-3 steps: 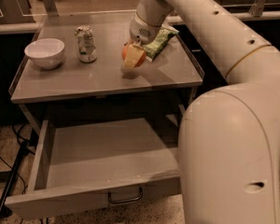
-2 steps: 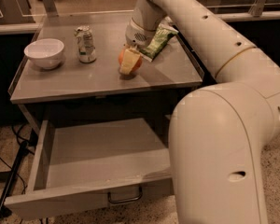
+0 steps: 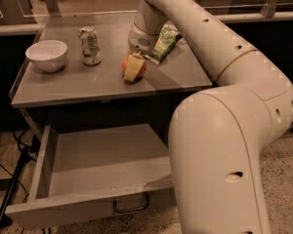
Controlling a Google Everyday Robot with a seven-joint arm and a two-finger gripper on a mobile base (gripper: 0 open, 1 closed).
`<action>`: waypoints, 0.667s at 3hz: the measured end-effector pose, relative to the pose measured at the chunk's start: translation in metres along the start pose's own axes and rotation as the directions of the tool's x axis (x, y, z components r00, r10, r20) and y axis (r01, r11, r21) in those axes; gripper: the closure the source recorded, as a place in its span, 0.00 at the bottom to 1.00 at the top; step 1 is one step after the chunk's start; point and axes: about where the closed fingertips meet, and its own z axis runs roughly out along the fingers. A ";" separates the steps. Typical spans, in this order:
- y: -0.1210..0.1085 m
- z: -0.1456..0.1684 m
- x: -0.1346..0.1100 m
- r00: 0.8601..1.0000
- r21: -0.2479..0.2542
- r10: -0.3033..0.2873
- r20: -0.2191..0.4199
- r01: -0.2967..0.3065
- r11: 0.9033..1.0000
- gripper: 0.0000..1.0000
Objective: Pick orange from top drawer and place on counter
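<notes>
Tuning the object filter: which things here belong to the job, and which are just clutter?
Job: orange; gripper, shut on it at the counter; open top drawer.
Lying about: white bowl; can; green bag.

White bowl [image 3: 46, 55], can [image 3: 90, 45] beside it, green packet [image 3: 163, 43] just behind the tool [image 3: 133, 68].

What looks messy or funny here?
Only the top drawer looks odd: it stands wide open below the counter. Nothing is spilled or tipped. The orange sits on the counter with the end effector right at it, and a green snack bag lies flat beside them.
</notes>
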 end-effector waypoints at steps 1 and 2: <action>0.000 0.000 0.000 1.000 0.000 0.000 0.000 0.000 1.000 0.74; 0.000 0.000 0.000 1.000 0.000 0.000 0.000 0.000 1.000 0.51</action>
